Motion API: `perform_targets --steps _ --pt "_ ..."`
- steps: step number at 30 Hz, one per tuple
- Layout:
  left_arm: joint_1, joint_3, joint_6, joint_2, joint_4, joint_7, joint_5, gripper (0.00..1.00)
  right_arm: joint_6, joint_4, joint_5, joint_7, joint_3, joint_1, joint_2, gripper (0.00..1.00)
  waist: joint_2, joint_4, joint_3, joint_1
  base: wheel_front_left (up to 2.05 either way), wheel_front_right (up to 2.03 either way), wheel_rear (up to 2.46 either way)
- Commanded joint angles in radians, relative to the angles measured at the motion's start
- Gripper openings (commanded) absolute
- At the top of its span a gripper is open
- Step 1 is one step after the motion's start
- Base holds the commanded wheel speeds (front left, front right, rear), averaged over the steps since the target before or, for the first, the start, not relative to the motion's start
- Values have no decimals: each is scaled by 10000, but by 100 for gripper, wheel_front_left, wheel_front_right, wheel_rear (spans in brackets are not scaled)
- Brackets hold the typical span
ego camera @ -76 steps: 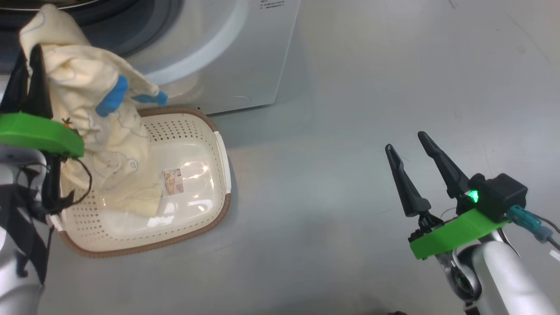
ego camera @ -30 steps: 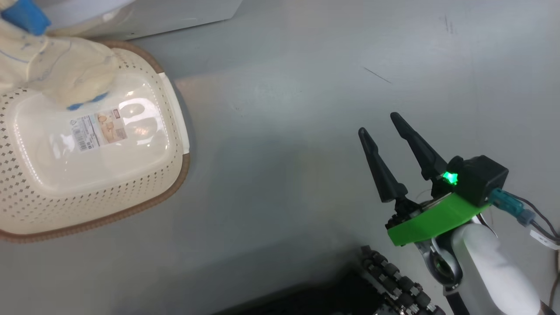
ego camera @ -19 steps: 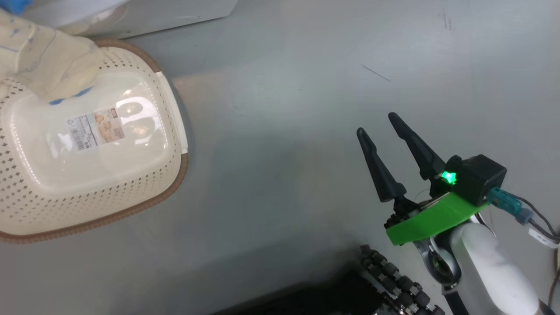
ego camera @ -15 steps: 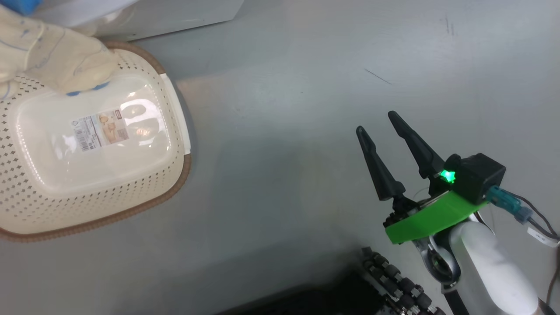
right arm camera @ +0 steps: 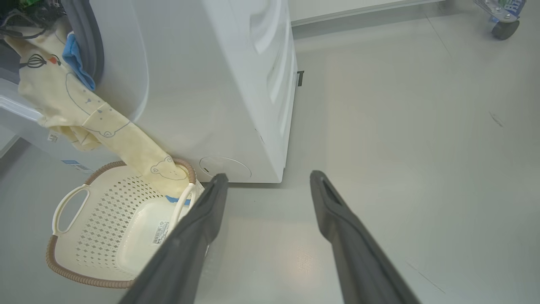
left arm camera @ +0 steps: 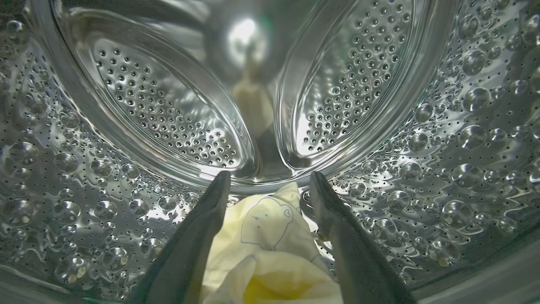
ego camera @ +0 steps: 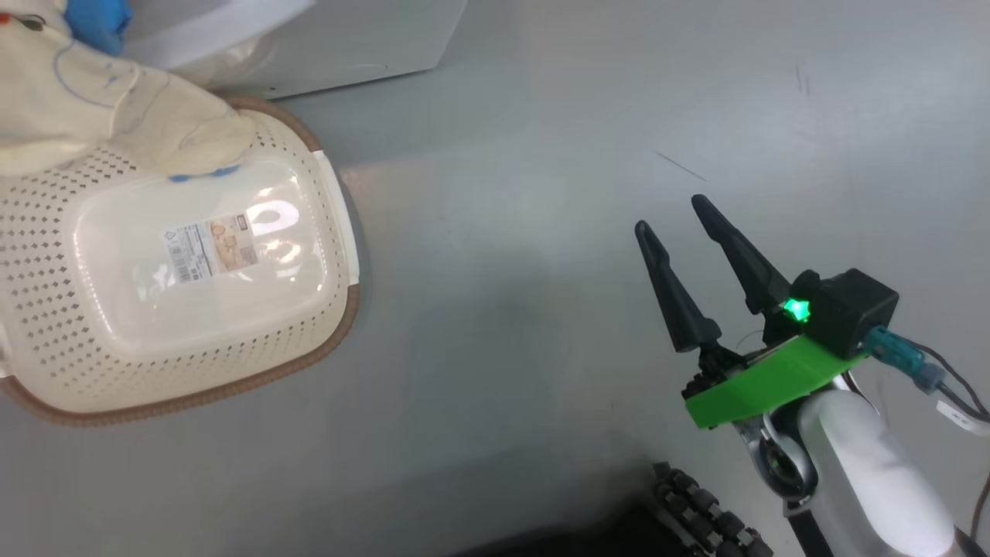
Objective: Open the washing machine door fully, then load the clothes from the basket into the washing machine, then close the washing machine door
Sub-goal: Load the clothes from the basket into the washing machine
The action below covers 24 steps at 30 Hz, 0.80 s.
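Yellow clothes (right arm camera: pixel 84 122) drape lengthwise from the washing machine (right arm camera: pixel 219 84) mouth down to the basket (right arm camera: pixel 97 228) rim, with the upper end hidden inside. Left hand (left arm camera: pixel 270 174), fingers spread, sits in the steel drum (left arm camera: pixel 443 126), cloth lying between them. Right hand (ego camera: pixel 669 212) gapes above the grey floor (ego camera: pixel 503 309), well apart from the basket.

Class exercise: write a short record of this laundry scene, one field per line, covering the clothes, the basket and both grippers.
clothes: pale yellow, one end inside the drum, the rest hanging out of the washing machine, lower end reaching into the basket
basket: on the floor before the machine, sticker on its bottom
left gripper: inside the drum, fingers apart, cloth lying between them
right gripper: open, above the floor, holding nothing
stage: loading unfinished
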Motion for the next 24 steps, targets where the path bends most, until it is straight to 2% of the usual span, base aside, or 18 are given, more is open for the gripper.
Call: perform_targets --steps 1,17,24 --pt "4 87 13 388 -197 -44 -39 100 37 -217 40 -95 90 205 -138 100 -1 27 -86 1 0 0 0" --pt "420 45 59 105 1016 259 -439 100 37 -42 116 -95 36 99 -129 100 -1 175 -849 1 0 0 0" --pt "902 57 47 -210 1176 184 -674 100 37 0 119 -95 -164 112 -111 100 -1 432 -1235 1 0 0 0"
